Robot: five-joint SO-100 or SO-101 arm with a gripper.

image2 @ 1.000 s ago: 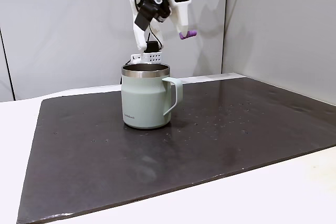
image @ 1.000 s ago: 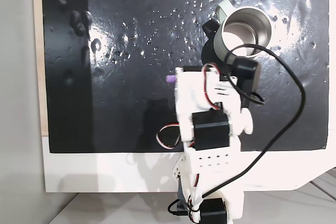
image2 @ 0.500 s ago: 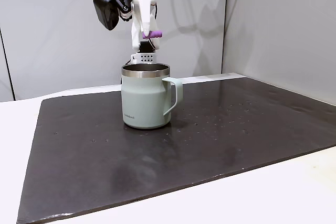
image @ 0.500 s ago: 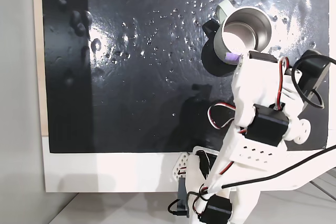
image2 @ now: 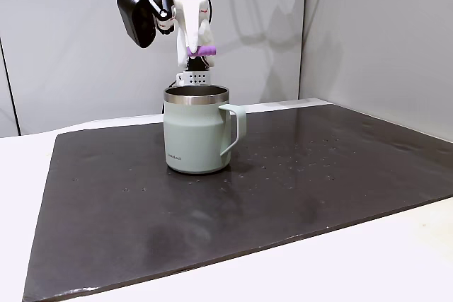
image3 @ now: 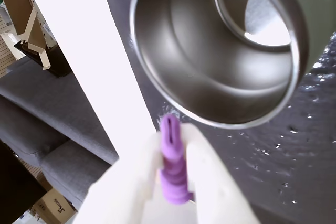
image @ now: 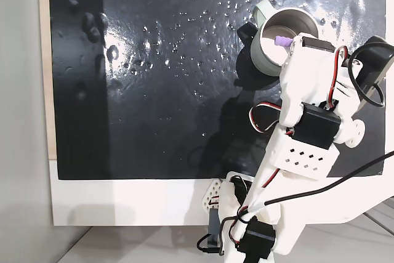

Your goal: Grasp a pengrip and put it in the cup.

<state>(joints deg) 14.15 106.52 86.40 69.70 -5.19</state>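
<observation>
My wrist view: gripper (image3: pixel 172 156) enters from the bottom edge, white fingers (image3: pixel 212 174) clamped on the purple ribbed pengrip (image3: pixel 173 162), its tip poking up past them. Just above it I see the cup (image3: pixel 220 51), steel inside, mouth open toward the camera. Pengrip tip overlaps the near rim. Dark wet mat (image3: pixel 294 150) at right.

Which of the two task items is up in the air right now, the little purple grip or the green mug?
The small light-purple ribbed pengrip, pinched in the end effector above the pale green steel-lined mug, which stands on the dark mat.
</observation>
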